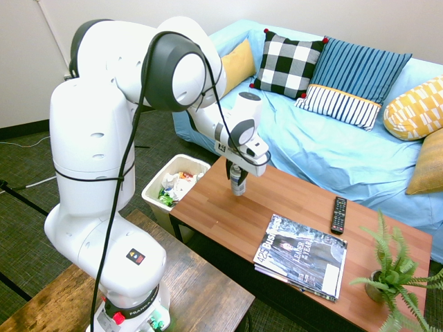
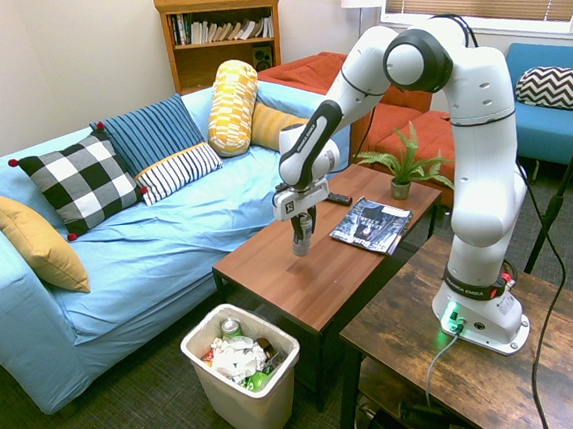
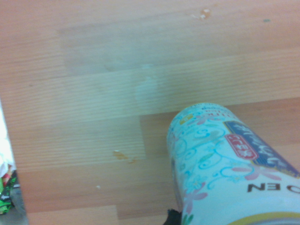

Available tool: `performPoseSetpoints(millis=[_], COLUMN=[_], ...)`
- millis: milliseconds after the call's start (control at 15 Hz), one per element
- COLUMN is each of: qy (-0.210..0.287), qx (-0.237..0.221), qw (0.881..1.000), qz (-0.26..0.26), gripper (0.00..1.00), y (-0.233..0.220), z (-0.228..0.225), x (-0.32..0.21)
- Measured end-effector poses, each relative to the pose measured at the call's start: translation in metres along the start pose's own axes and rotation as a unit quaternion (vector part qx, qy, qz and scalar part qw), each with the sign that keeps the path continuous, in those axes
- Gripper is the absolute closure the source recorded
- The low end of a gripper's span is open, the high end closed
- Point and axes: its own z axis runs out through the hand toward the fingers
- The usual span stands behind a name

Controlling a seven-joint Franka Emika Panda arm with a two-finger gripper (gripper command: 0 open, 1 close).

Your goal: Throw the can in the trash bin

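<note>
The slim silver can (image 1: 238,185) is held upright just above the left end of the wooden coffee table (image 1: 277,207), with my gripper (image 1: 237,177) coming down from above and shut on its upper part. From the other side, the can (image 2: 300,241) hangs under the gripper (image 2: 300,231), its base a little above the tabletop. In the wrist view the can (image 3: 220,164) shows a pale floral print. The off-white trash bin (image 1: 154,199) sits on the floor just off the table's left end, with white and green rubbish inside. The same trash bin (image 2: 245,411) appears in the second exterior view.
On the table lie a magazine (image 1: 301,254) and a black remote (image 1: 338,214), and a potted fern (image 1: 391,273) stands at the right end. A blue sofa (image 1: 325,145) with cushions runs behind. A darker wooden table (image 1: 187,290) bears the arm's base.
</note>
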Motion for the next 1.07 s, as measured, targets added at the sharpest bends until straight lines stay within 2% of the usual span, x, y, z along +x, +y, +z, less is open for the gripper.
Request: performPoseSetpoints(millis=[533, 733, 1067], qy=[0.068, 0.081, 0.099], qx=[0.005, 0.001, -0.017], qw=[0.994, 0.991, 0.985], qz=[-0.08, -0.105, -0.137], gripper=[1.0, 1.0, 1.0], y=[-0.113, -0.151, -0.195], z=[-0.06, -0.054, -0.014], x=[-0.127, -0.174, -0.237])
